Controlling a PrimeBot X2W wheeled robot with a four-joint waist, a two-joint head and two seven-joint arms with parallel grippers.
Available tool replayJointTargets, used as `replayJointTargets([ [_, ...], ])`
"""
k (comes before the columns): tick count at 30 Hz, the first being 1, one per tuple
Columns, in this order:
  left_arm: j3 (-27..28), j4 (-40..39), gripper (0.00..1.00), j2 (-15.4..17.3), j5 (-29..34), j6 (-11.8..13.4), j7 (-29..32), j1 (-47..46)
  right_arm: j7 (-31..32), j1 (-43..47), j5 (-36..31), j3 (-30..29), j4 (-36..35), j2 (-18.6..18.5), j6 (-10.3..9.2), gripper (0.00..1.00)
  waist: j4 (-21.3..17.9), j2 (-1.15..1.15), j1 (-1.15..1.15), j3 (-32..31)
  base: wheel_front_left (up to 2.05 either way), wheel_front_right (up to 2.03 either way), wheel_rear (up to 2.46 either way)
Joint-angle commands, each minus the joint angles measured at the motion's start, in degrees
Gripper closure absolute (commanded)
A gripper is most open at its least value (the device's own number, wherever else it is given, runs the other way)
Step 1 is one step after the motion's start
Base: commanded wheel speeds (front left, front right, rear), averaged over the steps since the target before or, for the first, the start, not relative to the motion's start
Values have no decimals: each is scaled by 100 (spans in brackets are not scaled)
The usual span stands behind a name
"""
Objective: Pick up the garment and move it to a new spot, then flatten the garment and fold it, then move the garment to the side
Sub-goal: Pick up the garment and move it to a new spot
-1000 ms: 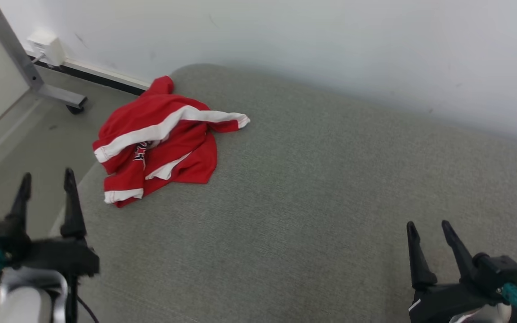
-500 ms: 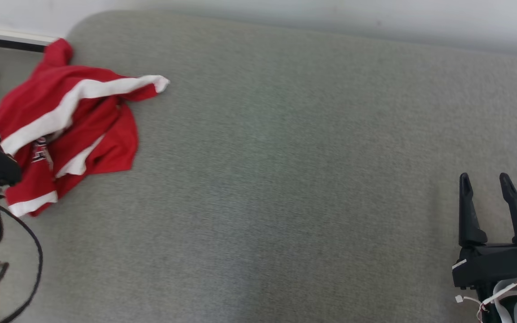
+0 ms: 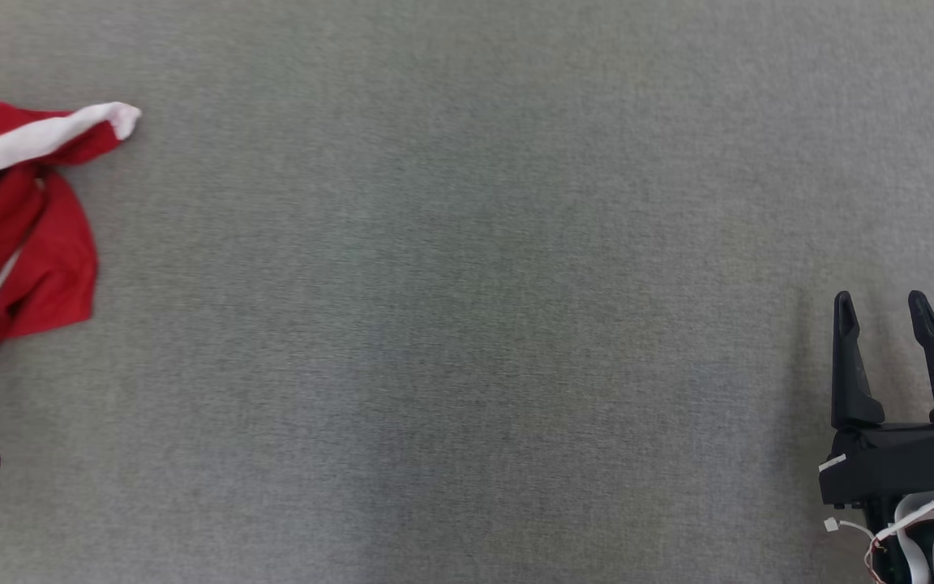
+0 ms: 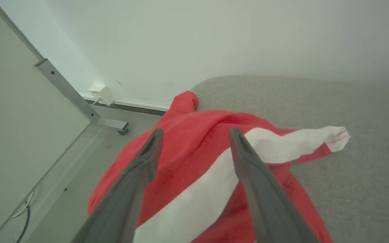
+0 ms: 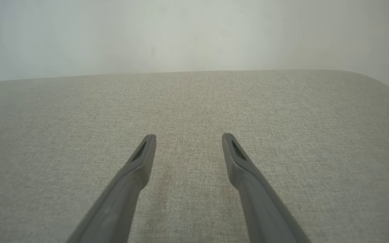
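The red-and-white garment (image 3: 21, 235) lies at nine o'clock in the head view, by the left corner of the grey cushion (image 3: 467, 324). The left gripper (image 4: 195, 132) is poised over it, spread and empty. It would do best to close on the raised red fold (image 4: 194, 152) between its fingers (image 4: 137, 175), not the white sleeve (image 4: 316, 141) at three o'clock. The right gripper (image 3: 880, 298), also spread and empty, sits at four o'clock, well apart.

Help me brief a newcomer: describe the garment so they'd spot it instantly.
Start at the wide grey fabric surface against the white wall. At its rounded left corner lies the garment, a crumpled heap. It is bright red with broad white stripes, the one coloured thing on the grey cloth.
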Motion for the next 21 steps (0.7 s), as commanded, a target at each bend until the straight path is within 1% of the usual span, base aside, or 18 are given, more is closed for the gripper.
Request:
replayJointTargets([
  [1,-21,162,0,62,-3,-44,28,-101,-23,-52,-30,-8,-20,-35,19,0,-135,-1,-2,145,0,0,0],
  [4,-128,623,0,78,33,-116,151,-213,0,-70,-28,-5,-26,-58,19,0,-154,-1,-2,151,0,0,0],
  [8,-260,1251,0,79,33,-173,547,-365,52,-79,-40,9,-75,-63,19,0,-162,-1,-2,149,0,0,0],
  [12,-347,1536,0,79,67,-191,641,-509,96,-86,-33,13,-112,-87,19,0,-157,-1,-2,157,0,0,0],
  [13,-393,1724,44,46,71,-209,707,-579,104,-78,-23,18,-137,-91,19,0,-148,-1,-2,161,0,0,0],
  [14,-421,1790,100,34,77,-227,731,-619,122,-75,-17,20,-146,-91,19,0,-143,-1,-2,162,0,0,0],
  [16,-463,1918,100,15,92,-214,719,-695,130,-69,16,14,-140,-113,19,0,-132,-1,-2,161,0,0,0],
  [19,-492,2021,100,-5,122,-143,491,-769,129,-46,17,18,-144,-91,19,0,-109,-1,-2,138,0,0,0],
  [21,-464,2030,100,-16,88,-117,215,-814,114,-37,35,10,-112,-96,19,0,-83,-1,-2,102,0,0,0],
])
